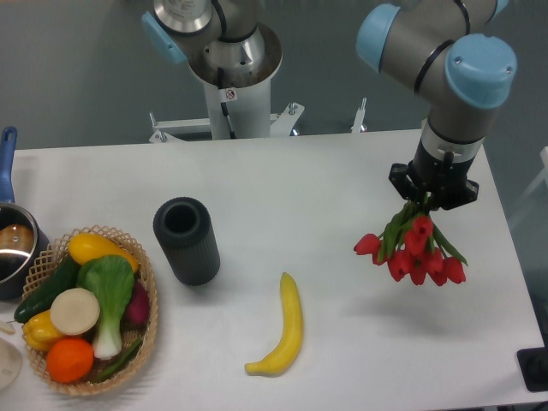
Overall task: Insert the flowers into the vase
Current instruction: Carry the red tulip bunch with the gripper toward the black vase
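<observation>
The gripper (425, 202) is closed on the stems of the flowers (413, 251), which hang blooms-down just below the fingers, clear of the table (282, 171), stems running roughly vertical. The vase (186, 241) stands upright well to the left of the fingers and far below them, its round mouth open upward. 1 banana (282, 330) lies between, lower in view, off the direct line. In my judgement the bunch points blooms-first; its stem end needs to lead into the mouth
</observation>
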